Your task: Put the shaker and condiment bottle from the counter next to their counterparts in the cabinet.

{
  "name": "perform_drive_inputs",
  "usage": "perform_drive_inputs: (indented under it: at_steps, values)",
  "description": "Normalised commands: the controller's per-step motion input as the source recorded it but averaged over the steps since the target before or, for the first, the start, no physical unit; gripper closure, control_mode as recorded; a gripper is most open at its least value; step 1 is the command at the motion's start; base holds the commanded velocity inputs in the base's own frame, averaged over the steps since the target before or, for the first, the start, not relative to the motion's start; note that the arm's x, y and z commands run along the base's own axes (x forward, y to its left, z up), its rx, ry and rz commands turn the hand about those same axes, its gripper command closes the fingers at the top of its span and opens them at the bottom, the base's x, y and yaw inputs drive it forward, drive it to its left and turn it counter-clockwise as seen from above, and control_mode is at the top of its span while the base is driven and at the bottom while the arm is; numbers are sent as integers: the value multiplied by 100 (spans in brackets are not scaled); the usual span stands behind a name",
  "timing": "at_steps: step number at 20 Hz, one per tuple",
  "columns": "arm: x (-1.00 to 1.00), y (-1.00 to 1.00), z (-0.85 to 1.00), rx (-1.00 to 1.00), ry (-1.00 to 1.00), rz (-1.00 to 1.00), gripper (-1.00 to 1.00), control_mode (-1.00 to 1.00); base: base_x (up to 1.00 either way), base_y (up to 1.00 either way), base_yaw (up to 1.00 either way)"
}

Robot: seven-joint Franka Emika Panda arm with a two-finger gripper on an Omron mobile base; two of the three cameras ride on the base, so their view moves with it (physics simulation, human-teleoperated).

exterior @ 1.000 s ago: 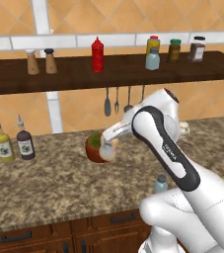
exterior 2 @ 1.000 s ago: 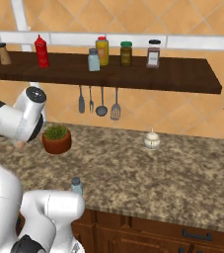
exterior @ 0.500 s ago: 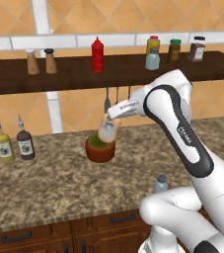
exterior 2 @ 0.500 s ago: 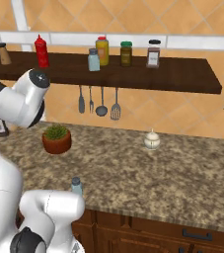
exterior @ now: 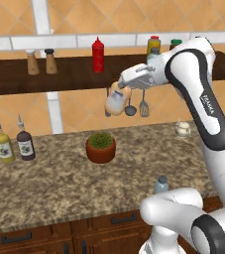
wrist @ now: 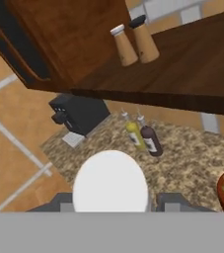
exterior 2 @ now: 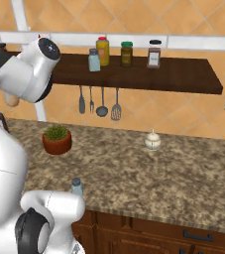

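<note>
holding the bottle [exterior: 116, 99] tilted in the upper middle of the left base frame, the fingers [exterior: 125, 88] are pinching it just under the shelf [exterior: 69, 74], above the plant pot [exterior: 100, 147]. its white cap [wrist: 110, 184] is sitting between the fingers at the bottom of the hand frame. the shaker [exterior: 160, 185] is standing near the table [exterior: 49, 183] front edge, lower right. the red bottle [exterior: 98, 54] is standing on the shelf.

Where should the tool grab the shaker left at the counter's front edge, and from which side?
Take the shaker around its pale body just under the grey cap, coming from above: it stands upright near the counter edge, close to the robot's base, and it's short, so a side approach looks cramped.
</note>
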Motion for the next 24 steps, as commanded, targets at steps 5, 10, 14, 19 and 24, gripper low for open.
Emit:
perform_drive_inputs:
  at_steps: [5, 10, 14, 19, 24]
  values:
    - [-7, -6, 18, 0, -5, 0, 100, -100, 0, 0, 0]
    - [26, -58, 82, 0, -5, 0, 100, -100, 0, 0, 0]
    - [35, -64, 97, 0, -6, -1, 100, -100, 0, 0, 0]
    - [8, -7, 28, 0, -10, -2, 100, -100, 0, 0, 0]
    - [23, -15, 0, -8, 8, -2, 100, -100, 0, 0, 0]
